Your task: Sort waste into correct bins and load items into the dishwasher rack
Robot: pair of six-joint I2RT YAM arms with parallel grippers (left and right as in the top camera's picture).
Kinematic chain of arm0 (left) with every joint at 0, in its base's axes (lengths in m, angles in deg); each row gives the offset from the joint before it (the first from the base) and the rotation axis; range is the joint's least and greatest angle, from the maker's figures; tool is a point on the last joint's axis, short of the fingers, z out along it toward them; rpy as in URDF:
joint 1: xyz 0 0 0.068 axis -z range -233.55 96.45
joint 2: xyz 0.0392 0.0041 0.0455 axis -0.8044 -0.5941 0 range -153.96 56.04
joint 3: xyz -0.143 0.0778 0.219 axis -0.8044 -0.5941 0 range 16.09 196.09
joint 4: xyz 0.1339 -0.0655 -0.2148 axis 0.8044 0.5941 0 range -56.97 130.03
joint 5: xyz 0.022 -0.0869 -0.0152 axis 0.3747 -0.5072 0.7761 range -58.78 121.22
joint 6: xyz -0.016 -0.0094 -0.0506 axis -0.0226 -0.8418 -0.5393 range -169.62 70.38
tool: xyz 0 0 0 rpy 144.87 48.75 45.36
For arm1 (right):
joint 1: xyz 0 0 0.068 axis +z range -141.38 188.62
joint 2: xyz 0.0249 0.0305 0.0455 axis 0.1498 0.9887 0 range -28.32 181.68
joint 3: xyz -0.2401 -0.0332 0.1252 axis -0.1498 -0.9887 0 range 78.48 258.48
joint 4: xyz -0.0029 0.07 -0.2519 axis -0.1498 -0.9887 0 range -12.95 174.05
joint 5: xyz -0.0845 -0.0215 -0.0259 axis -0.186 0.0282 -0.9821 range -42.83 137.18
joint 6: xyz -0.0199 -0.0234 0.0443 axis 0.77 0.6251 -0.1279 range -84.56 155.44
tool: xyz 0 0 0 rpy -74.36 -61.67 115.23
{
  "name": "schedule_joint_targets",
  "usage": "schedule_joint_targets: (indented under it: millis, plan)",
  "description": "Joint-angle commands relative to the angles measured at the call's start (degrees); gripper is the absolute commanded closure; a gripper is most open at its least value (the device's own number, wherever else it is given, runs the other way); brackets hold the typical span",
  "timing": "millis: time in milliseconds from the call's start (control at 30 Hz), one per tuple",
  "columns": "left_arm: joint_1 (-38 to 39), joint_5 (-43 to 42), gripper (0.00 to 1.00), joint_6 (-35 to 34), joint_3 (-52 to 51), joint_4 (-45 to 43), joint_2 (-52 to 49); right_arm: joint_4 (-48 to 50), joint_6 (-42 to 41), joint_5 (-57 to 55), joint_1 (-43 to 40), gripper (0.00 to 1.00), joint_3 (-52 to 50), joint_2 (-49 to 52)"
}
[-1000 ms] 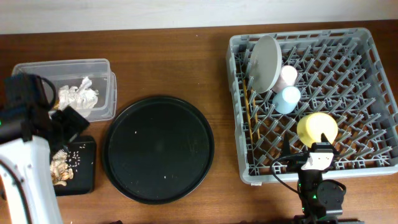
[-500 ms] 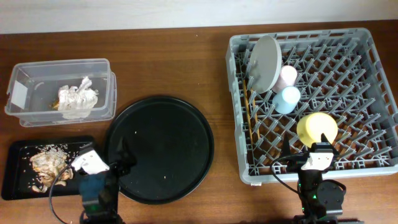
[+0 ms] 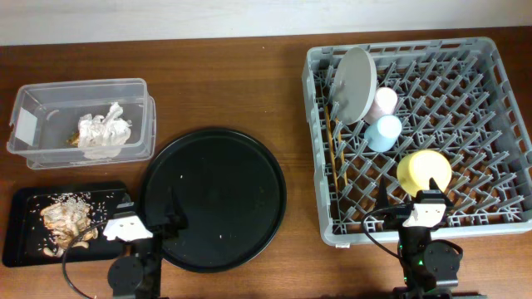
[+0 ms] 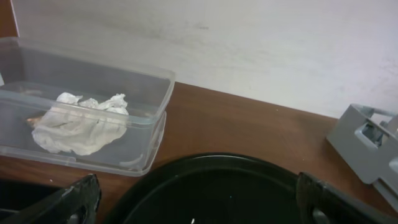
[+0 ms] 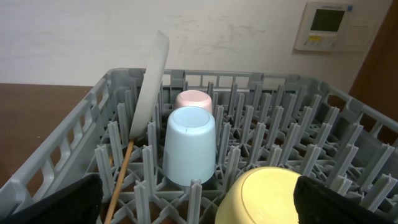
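The crumpled napkin lies in the clear tub; it also shows in the left wrist view. Food scraps lie in the shallow black tray. The grey rack holds the upright plate, pink cup, blue cup, yellow-green bowl and chopsticks. My left gripper is open and empty, over the round tray's front left rim. My right gripper is open and empty at the rack's front edge, just before the bowl.
The big round black tray sits between the bins and the rack, with a few crumbs on it. A white wall runs behind the table. The blue cup and plate stand ahead of the right gripper.
My left arm has swung off the shallow black tray at the left edge and settled at the front, above the round tray's front left rim. The right arm has not moved.
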Motion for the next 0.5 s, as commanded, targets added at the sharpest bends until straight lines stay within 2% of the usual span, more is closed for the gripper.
schedule_joint_targets:
  millis: [0, 67, 133, 467]
  plan:
    - [0.37, -1.01, 0.01, 6.75, -0.57, 0.07, 0.68, -0.17, -0.02, -0.31, -0.42, 0.02, -0.48, -0.48]
    - [0.39, -1.01, 0.01, 12.63, -0.55, 0.07, 0.68, -0.20, -0.02, -0.31, -0.42, 0.02, -0.48, -0.48]
    - [0.39, -1.03, 0.01, 15.34, -0.57, 0.09, 0.68, -0.17, -0.02, -0.31, -0.42, 0.02, -0.48, -0.48]
    - [0.37, -1.01, 0.01, 15.76, -0.55, 0.02, 0.66, -0.20, -0.02, -0.31, -0.42, 0.02, -0.48, -0.48]
